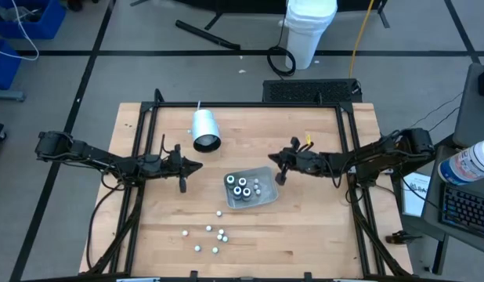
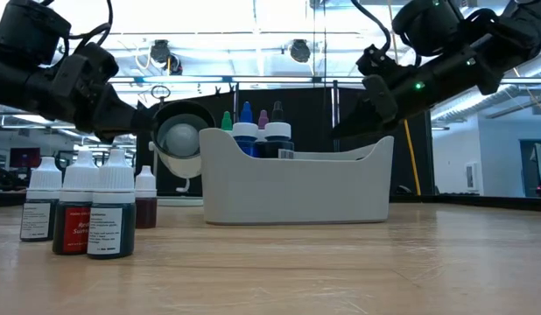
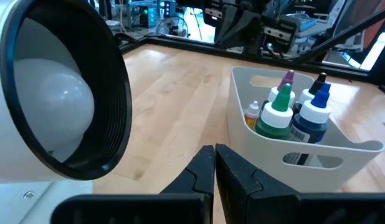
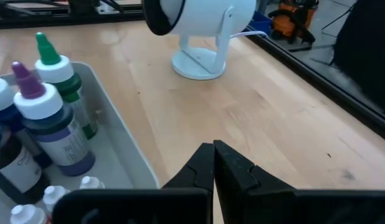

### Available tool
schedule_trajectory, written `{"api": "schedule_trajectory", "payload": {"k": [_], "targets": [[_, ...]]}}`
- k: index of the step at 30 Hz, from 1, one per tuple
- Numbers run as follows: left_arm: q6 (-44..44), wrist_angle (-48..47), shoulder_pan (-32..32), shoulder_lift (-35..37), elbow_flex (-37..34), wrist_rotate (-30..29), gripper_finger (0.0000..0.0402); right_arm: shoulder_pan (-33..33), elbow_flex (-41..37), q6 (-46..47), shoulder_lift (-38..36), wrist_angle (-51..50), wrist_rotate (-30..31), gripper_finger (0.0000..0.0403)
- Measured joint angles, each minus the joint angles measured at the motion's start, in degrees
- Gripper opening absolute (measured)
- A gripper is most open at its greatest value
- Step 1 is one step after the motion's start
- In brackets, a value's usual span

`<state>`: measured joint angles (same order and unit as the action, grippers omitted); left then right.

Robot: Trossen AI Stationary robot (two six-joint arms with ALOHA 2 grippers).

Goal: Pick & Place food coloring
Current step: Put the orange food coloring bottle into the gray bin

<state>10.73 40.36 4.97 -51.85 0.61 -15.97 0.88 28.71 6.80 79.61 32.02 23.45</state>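
High view shows both grippers pinched together, empty. Left gripper (image 1: 196, 165) hovers left of the tray (image 1: 265, 197), right gripper (image 1: 278, 160) just off its upper right corner. Several food coloring bottles (image 1: 241, 188) already stand upright in the tray; the loose bottles (image 1: 211, 236) sit near the front edge, roughly 5 o'clock from the left gripper. I'd say left arm is nearer.
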Motion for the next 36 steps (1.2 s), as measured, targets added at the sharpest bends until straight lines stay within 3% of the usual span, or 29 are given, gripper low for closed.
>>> {"api": "schedule_trajectory", "payload": {"k": [32, 36], "targets": [[-2.0, -0.3, 0.0, 0.0, 0.0, -0.1, 0.0019, 0.4, 0.0, -5.8, 0.0, 2.0, 0.3, 0.0000], [-2.0, -0.3, 0.0, 0.0, 0.0, -0.1, 0.0019, 0.3, 0.0, -4.6, 0.0, 3.1, -3.7, 0.0000]]}}
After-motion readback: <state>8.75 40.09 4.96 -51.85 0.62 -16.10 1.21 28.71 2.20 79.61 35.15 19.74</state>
